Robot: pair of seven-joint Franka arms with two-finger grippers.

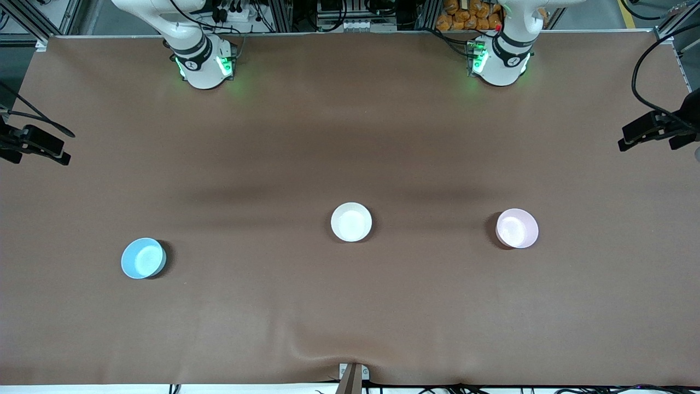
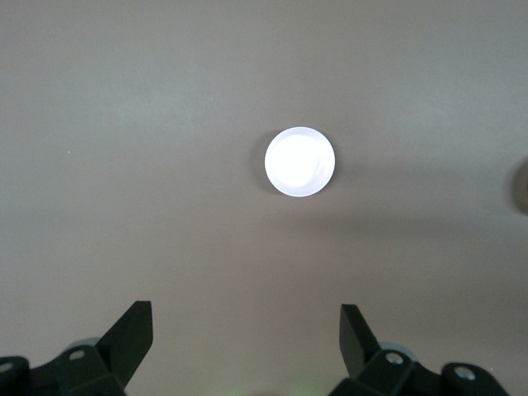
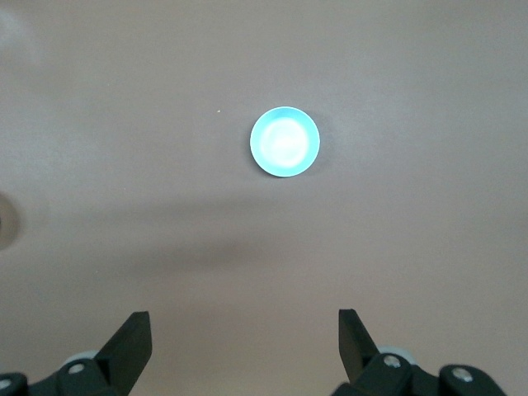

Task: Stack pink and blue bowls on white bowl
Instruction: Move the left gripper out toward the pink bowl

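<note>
The front view looks steeply down from high up, facing both arm bases, and takes in the whole counter (image 1: 350, 137). Each wrist view looks straight down from well above the counter: the left frames the pink bowl (image 2: 299, 162), the right the blue bowl (image 3: 285, 142), both shared with the front view.

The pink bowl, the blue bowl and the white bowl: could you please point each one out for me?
pink bowl (image 1: 517, 227), front view, middle of its inside.
blue bowl (image 1: 143, 258), front view, middle of its inside.
white bowl (image 1: 351, 221), front view, middle of its inside.
</note>
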